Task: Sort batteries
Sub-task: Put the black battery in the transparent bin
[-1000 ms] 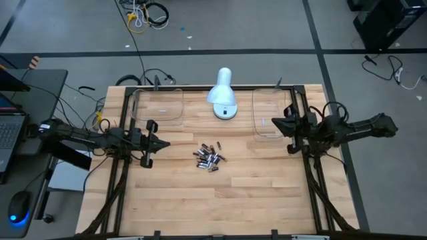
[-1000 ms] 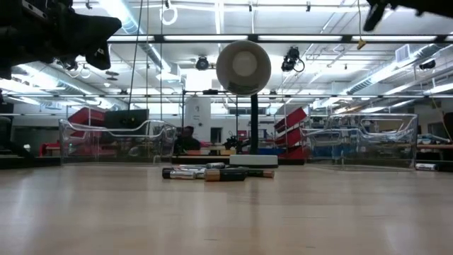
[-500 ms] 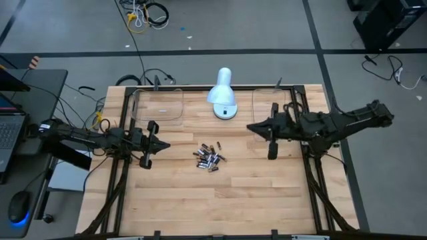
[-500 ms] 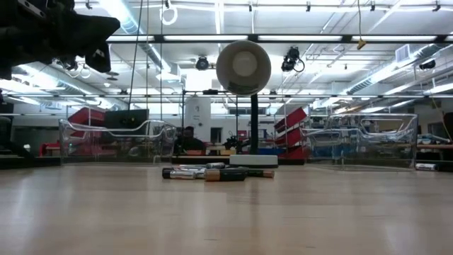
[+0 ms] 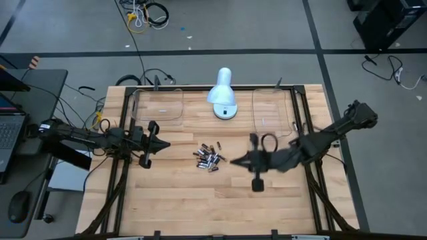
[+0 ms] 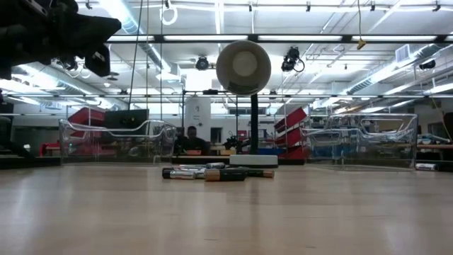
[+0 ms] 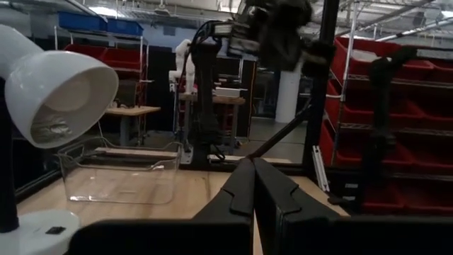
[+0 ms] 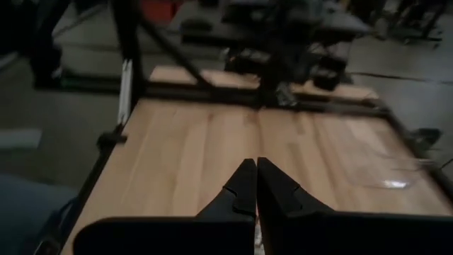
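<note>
The batteries (image 5: 209, 158) lie in a small loose pile on the wooden table's middle, some silvery, some dark; the low view shows the batteries (image 6: 212, 173) lying on their sides. My right gripper (image 5: 231, 161) is shut and empty. It hovers just right of the pile, pointing toward the table's left. Its own view shows its shut fingers (image 8: 244, 185) over bare wood; a bit of the pile shows between them at the bottom edge of that picture. My left gripper (image 5: 167, 144) waits shut and empty left of the pile, above the table, with its fingers (image 7: 244, 185) together.
A white desk lamp (image 5: 222, 95) stands at the far middle, close behind the pile. One clear tray (image 5: 159, 105) sits at the far left and another (image 5: 272, 113) at the far right. Bare wood (image 5: 220, 200) stretches between the pile and the near edge.
My right gripper has swung from over the far-right tray toward the table's middle and near side, ending beside the battery pile, still shut. The batteries have not moved.
</note>
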